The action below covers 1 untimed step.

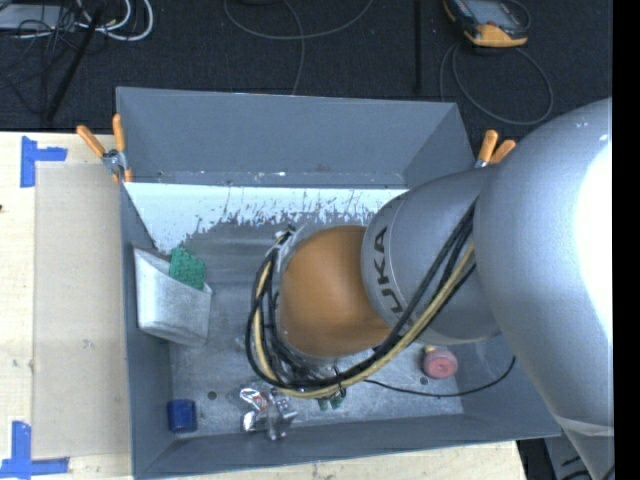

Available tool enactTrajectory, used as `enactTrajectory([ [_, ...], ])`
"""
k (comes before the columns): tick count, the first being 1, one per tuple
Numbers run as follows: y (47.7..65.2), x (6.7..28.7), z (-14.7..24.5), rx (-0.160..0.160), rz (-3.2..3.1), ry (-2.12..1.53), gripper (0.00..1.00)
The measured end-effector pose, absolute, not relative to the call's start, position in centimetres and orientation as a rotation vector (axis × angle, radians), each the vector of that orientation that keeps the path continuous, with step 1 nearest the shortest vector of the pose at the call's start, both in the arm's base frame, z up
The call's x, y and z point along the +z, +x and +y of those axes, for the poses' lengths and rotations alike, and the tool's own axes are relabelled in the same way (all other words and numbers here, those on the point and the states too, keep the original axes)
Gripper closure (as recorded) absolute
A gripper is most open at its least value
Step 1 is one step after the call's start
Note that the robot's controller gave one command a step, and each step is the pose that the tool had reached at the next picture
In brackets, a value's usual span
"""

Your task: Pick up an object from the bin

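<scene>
My gripper is low over the bin floor near the front wall, just below the arm's orange cover. A small blue block lies to its left in the front left corner, apart from the gripper. To the right, a pink round disc rests on the floor under the arm. Nothing shows in the gripper.
A pale grey box leans against the left wall, with a green textured piece on its upper edge. The arm and its cables cover the middle and right of the bin. Bare floor lies between the box and the gripper.
</scene>
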<state>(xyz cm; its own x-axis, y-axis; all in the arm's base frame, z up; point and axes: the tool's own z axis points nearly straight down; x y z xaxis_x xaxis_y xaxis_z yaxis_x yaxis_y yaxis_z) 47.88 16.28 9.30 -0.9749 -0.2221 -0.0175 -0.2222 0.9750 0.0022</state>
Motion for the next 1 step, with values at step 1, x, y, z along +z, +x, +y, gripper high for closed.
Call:
enactTrajectory([
  [1, 47.62, 9.0, 15.85, 0.002, 3.121, -0.335, 1.0],
])
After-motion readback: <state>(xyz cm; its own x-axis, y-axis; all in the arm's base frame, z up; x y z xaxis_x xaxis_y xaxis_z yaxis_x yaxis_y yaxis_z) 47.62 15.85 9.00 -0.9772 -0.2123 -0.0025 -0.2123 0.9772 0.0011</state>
